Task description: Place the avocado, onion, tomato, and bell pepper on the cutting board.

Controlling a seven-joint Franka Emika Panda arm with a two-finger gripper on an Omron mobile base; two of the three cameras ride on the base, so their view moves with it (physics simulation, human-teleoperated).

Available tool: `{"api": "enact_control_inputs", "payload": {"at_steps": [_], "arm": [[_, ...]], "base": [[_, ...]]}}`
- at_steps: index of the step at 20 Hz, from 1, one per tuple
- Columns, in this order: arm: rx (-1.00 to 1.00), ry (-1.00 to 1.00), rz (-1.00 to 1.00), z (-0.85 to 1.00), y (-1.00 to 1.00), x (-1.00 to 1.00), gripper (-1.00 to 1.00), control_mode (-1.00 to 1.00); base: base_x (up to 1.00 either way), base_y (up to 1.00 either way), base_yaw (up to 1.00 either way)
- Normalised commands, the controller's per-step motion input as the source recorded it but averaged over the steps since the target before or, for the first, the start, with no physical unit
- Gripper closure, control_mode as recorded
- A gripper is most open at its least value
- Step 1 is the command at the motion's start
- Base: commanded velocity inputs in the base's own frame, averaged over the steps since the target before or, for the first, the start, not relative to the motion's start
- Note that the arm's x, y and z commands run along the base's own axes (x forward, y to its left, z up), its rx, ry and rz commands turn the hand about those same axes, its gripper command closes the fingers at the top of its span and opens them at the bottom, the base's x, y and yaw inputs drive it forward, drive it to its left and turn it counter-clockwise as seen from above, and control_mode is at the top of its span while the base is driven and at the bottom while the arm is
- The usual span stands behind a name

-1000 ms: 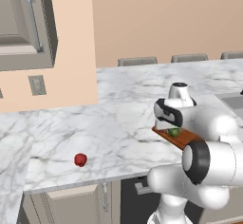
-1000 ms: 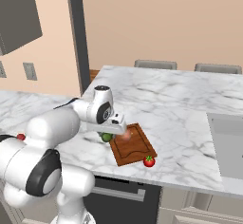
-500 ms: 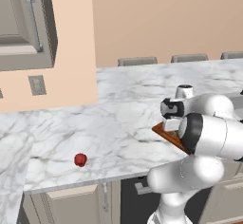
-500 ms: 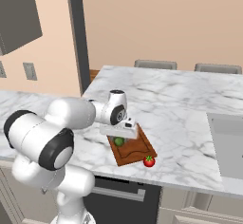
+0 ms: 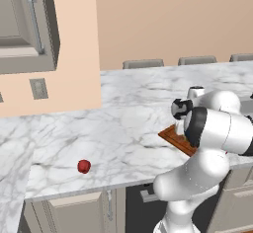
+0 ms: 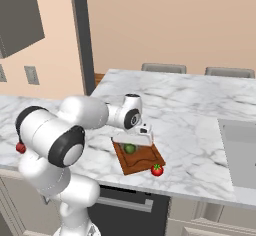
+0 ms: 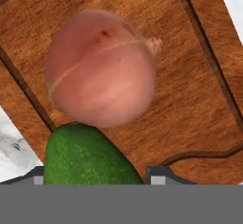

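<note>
now the cutting board (image 7: 199, 90) is seen spread beneath the jaws, the onion (image 7: 100, 66) resting on it just beyond them. between the jaws (image 7: 95, 178) the avocado (image 7: 85, 156) is grasped; smooth, firm, likely slippery, best held across its middle.

Bright, even rendered light, soft faint shadows; hand view slightly blurred.

The reddish-brown cutting board (image 6: 142, 159) lies flat at the tabletop's front edge. On it rests the pale pink onion (image 7: 101, 74), the glossy dark green avocado (image 7: 85, 156) touching it. The bright red tomato (image 6: 157, 170) sits at the board's front corner. The darker red bell pepper (image 5: 84, 166) lies well apart, near the tabletop's front edge.
</note>
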Motion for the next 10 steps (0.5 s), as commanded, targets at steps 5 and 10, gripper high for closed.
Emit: {"api": "enact_control_inputs", "payload": {"at_steps": [5,10], "arm": [[0.0,0.1,0.0,-0.56,-0.14,-0.01,1.0,-1.0],[0.0,0.17,0.0,-0.72,0.0,-0.04,1.0,-1.0]], "base": [[0.0,0.0,0.0],[0.0,0.0,0.0]]}}
